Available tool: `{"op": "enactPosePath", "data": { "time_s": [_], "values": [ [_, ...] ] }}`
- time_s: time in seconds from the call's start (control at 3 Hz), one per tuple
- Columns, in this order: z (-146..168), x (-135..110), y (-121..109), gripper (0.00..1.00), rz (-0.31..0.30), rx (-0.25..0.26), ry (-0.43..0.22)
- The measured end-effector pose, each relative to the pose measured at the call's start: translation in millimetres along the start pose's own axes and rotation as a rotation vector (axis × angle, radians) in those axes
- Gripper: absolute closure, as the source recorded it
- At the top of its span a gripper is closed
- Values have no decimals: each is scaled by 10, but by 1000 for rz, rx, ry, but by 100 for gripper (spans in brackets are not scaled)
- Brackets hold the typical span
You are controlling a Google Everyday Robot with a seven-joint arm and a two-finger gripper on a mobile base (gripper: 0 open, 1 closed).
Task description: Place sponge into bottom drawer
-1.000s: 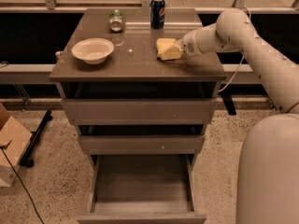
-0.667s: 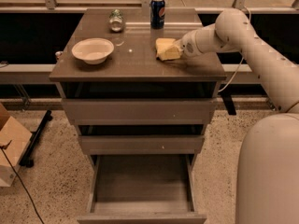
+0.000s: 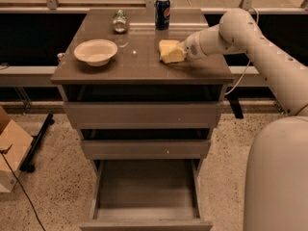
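Speckled floor, grey-brown three-drawer cabinet. Nearest: bottom drawer (image 3: 144, 191) standing pulled out. On the cabinet top (image 3: 139, 66), a white bowl (image 3: 96, 51) sits left. The sponge (image 3: 166, 47) lies right of centre with the gripper (image 3: 177, 55) against its right side; whether it has hold, cannot tell. Behind: green soda can, Pepsi can (image 3: 162, 13). Sponge likely light, soft, squashy; best pinched mid-body across the narrow sides.

jaws at sponge (image 3: 167, 49), right of bowl (image 3: 96, 51)
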State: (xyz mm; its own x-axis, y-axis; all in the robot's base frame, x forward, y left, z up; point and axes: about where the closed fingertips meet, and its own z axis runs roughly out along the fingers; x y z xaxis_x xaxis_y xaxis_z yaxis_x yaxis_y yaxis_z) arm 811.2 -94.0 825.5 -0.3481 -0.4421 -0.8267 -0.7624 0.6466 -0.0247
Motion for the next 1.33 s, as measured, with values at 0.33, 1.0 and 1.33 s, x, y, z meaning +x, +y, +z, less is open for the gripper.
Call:
{"op": "enactPosePath", "data": {
  "time_s": [0.33,1.0,1.33],
  "values": [
    [-143,5,150,100,-8,-4,-7],
    [-695,-45,781,100,-10,-60,-87],
    [-900,23,1281,100,-43,-104,-81]
  ]
}}
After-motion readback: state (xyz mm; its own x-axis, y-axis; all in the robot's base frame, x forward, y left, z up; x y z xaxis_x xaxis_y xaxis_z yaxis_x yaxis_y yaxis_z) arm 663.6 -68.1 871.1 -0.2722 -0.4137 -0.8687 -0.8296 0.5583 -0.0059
